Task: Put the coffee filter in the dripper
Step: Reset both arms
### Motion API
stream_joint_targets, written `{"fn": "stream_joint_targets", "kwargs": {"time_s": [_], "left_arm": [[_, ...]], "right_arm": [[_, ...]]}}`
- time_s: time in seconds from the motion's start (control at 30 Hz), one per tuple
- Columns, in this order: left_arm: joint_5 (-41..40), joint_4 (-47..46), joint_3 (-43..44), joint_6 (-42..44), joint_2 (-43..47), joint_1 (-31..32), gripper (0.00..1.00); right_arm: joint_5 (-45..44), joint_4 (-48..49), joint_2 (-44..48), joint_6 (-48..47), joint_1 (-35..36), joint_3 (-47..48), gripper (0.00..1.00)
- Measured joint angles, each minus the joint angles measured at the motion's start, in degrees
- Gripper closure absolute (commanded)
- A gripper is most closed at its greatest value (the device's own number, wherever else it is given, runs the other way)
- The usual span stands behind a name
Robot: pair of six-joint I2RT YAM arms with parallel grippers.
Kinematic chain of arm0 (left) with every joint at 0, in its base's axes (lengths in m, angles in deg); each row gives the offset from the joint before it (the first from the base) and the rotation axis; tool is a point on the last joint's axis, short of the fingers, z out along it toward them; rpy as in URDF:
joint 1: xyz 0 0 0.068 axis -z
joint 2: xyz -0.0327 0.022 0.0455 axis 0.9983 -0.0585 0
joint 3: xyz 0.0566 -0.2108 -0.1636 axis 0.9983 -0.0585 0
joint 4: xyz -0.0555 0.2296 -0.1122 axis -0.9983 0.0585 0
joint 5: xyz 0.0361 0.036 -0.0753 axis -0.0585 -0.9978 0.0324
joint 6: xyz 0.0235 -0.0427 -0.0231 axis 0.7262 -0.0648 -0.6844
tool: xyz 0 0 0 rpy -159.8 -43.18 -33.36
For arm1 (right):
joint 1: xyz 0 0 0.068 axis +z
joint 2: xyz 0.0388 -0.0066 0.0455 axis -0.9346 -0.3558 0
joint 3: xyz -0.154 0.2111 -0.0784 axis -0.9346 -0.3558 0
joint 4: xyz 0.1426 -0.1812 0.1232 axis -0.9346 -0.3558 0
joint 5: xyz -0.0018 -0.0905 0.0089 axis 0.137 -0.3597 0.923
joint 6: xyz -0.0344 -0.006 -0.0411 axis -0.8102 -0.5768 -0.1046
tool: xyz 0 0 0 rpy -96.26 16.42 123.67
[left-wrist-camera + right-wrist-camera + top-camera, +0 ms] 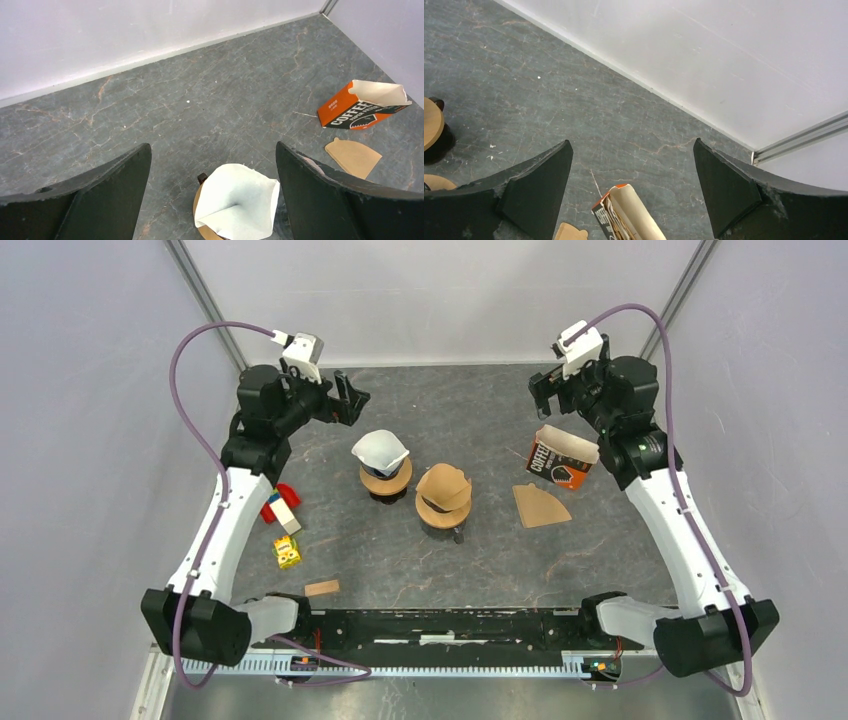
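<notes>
Top view: the white paper cone filter (381,450) sits in the round tan wooden dripper (386,480). The left gripper (347,400) and right gripper (541,392) hang wide open and empty.

Left wrist view: the filter looks lopsided and may spring out.

Right wrist view: a straight descent would likely hit the orange cardboard filter box (624,215).
</notes>
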Motion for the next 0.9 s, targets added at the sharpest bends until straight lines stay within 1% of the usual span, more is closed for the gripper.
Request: {"fn": "stream_joint_targets", "kwargs": {"time_s": [0.27,0.43,0.9], "left_arm": [[-0.7,0.8,2.0,0.3,2.6,0.0,0.0],[-1.9,1.7,2.1,1.0,3.9,0.0,0.0],[-2.0,2.2,2.1,1.1,3.9,0.0,0.0]], "right_arm": [[-0.3,1.4,3.0,-0.1,0.0,-1.9,0.02],[-0.4,1.4,3.1,0.0,0.0,-2.4,0.02],[0.2,1.7,3.0,0.0,0.0,-2.5,0.02]]}}
